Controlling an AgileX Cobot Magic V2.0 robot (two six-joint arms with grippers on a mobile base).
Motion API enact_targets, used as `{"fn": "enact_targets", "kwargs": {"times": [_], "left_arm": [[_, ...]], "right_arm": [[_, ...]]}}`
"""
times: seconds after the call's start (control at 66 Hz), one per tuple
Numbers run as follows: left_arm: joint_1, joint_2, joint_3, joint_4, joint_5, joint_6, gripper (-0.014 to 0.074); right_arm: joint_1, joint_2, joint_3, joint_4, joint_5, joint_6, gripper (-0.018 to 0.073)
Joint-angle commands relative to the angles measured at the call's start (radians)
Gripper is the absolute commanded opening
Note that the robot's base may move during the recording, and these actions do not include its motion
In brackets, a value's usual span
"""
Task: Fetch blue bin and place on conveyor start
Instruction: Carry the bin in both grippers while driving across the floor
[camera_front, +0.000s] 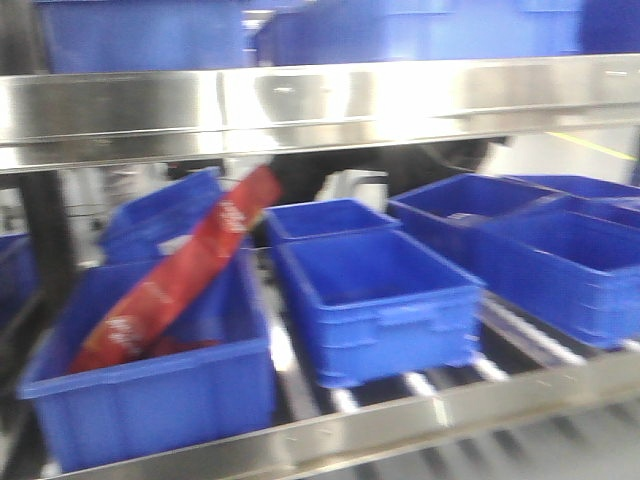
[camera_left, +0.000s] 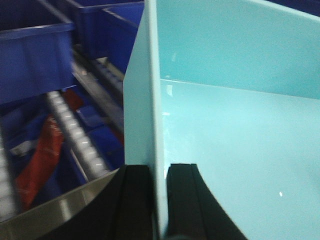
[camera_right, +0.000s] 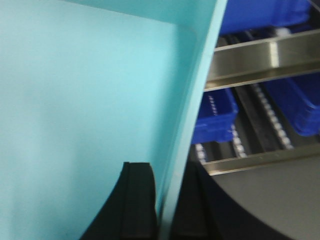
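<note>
The blue bin (camera_left: 235, 125) is a pale cyan tub with smooth walls. It fills the left wrist view and also the right wrist view (camera_right: 85, 100). My left gripper (camera_left: 160, 200) is shut on the bin's left wall, one black finger outside and one inside. My right gripper (camera_right: 165, 205) is shut on the bin's right wall in the same way. The bin hangs between both grippers, in front of a steel shelf rack. Neither the bin nor the grippers show in the front view. The conveyor start is out of view.
A stainless-steel rack (camera_front: 320, 100) with roller tracks holds several dark blue ribbed crates (camera_front: 375, 300). One crate at the front left holds a red packet (camera_front: 180, 275). The rack's steel front rail (camera_front: 400, 415) runs along the bottom. More dark blue crates (camera_right: 215, 112) sit below right.
</note>
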Motion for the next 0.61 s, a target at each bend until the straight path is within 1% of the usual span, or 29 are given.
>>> {"fn": "enact_targets", "kwargs": {"times": [0.0, 0.591], "left_arm": [[-0.005, -0.016, -0.012, -0.024, -0.089, -0.006, -0.0111], [-0.005, -0.016, -0.012, -0.024, -0.089, -0.006, -0.0111]], "right_arm": [[-0.002, -0.012, -0.008, -0.016, -0.013, -0.026, -0.0153], [-0.002, -0.012, -0.008, -0.016, -0.013, -0.026, -0.0153]]}}
